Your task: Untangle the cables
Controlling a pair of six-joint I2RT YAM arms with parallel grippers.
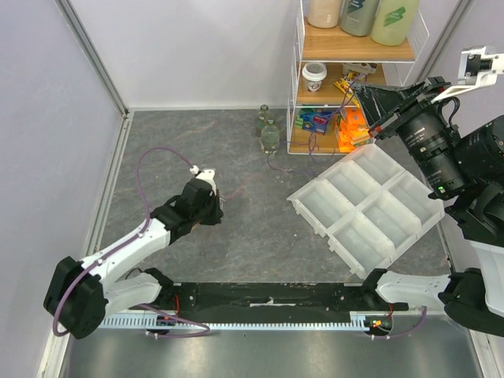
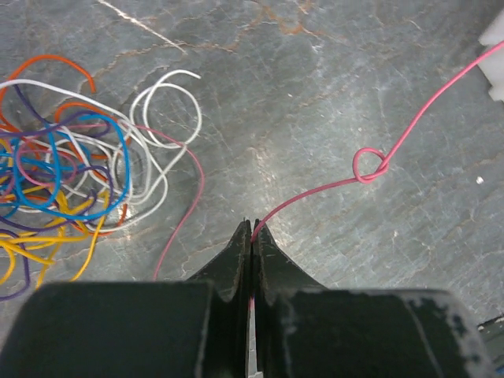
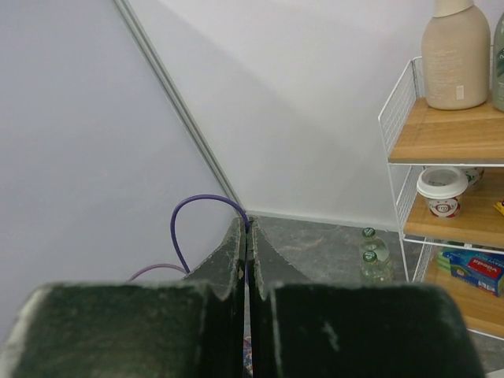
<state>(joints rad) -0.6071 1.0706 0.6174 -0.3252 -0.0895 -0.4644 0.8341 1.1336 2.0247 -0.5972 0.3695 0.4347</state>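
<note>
Pink cable [image 2: 315,189], partly clear of the rest, is pinched in the left gripper [image 2: 252,232], with a small knot [image 2: 368,167] further along it. Beyond, the tangle [image 2: 71,165] lies bunched on the table [image 2: 315,79], so most of the untangling is left. Right gripper [image 3: 246,236] is clenched, apparently on a purple cable.

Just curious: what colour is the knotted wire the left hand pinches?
The thin knotted wire is pinkish red; left wrist view.
</note>
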